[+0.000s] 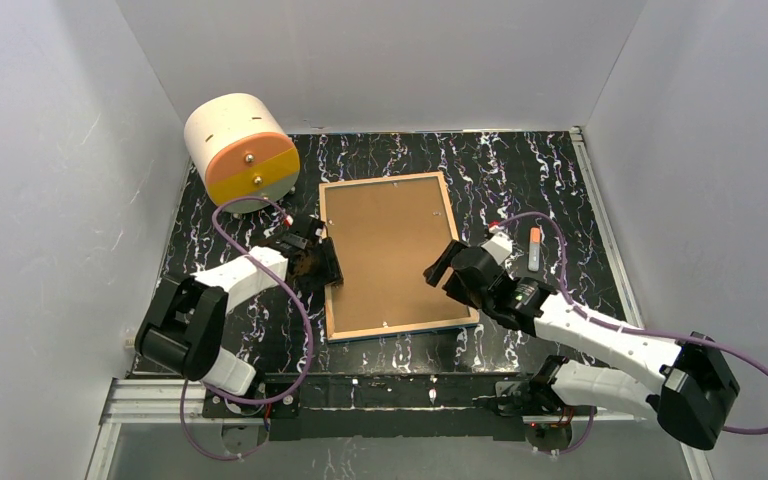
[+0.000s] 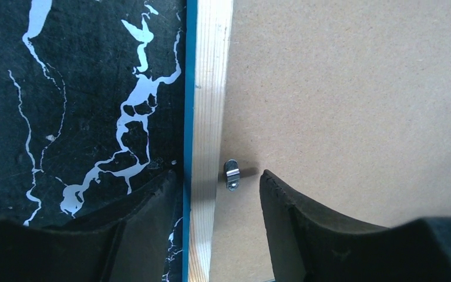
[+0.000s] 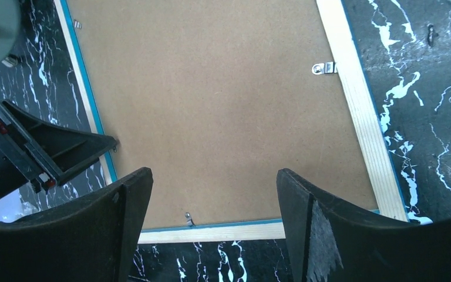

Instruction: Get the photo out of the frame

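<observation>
The frame [image 1: 400,329] lies face down in the middle of the table, light wooden edging up. The brown backing board [image 1: 390,250] fills it. The photo is hidden under the board. My left gripper [image 1: 328,262] is open and empty at the frame's left edge. In the left wrist view, my left gripper [image 2: 216,174] straddles the edging [image 2: 208,88] and a small metal clip [image 2: 231,174]. My right gripper [image 1: 440,265] is open and empty over the frame's right side. In the right wrist view, my right gripper [image 3: 212,171] hovers above the board [image 3: 211,88].
A white drum with an orange and yellow face [image 1: 240,150] stands at the back left. A small orange-tipped tool [image 1: 534,250] lies right of the frame. More clips [image 3: 323,68] sit along the edging. White walls enclose the black marbled table [image 1: 520,170].
</observation>
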Motion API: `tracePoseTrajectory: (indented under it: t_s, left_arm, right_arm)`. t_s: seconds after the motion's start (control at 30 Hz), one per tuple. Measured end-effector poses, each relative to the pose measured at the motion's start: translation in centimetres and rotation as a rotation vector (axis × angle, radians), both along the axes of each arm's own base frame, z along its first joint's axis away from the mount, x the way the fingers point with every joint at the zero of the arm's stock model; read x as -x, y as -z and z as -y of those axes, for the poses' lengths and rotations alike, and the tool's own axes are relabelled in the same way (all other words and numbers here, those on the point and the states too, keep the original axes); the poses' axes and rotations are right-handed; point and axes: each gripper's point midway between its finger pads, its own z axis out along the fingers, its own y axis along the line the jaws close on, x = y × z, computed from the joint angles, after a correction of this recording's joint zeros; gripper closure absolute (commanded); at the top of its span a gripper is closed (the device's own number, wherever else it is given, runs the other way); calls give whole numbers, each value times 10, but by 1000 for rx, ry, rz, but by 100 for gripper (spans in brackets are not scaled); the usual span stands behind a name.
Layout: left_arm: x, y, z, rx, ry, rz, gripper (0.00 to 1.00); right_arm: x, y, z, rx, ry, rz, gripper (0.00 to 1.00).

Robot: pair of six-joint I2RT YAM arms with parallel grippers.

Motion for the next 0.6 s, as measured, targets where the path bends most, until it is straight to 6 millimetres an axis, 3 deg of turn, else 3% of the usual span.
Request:
tracePoseTrajectory:
  t_s: [0.17,0.3,0.37,0.6]
  left_arm:
    - [0,3,-5,-30,-31,-23,66]
    - [0,3,-5,-35,-39,-15,70]
    - [2,5,-5,-36,-39,-11,80]
    - [2,5,-5,-39,-42,-4,82]
  right_arm:
    - [-2,1,-4,-1,-25,-28,12]
    - [-6,0,1,0,-20,-32,12]
    - [-10,-1,5,2,-15,-32,12]
    - [-32,-7,23,29,-16,-54,10]
